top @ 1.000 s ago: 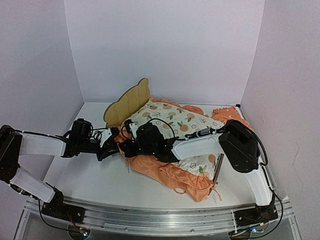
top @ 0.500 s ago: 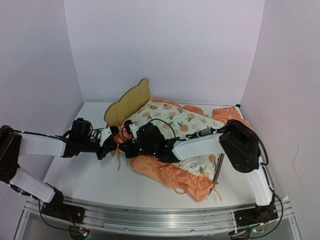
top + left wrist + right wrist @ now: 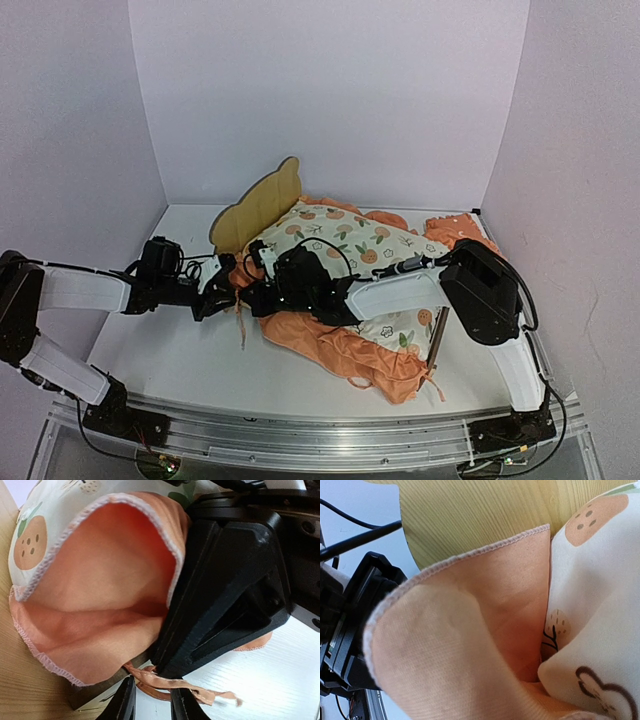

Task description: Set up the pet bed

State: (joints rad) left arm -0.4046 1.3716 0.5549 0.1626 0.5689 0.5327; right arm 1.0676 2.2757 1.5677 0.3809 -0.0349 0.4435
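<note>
plywood pet bed (image 3: pixel 256 207) just beside jaws

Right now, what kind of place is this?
Probably a robot test booth, not a home: plain white walls box in a white table, and the left arm and right arm are bolted to a metal rail.

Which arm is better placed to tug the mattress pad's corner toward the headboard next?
Right, likely: the right fingers are shut at the pad's orange tie beside the headboard; the left fingers stand apart, straddling only a loose tie.
</note>
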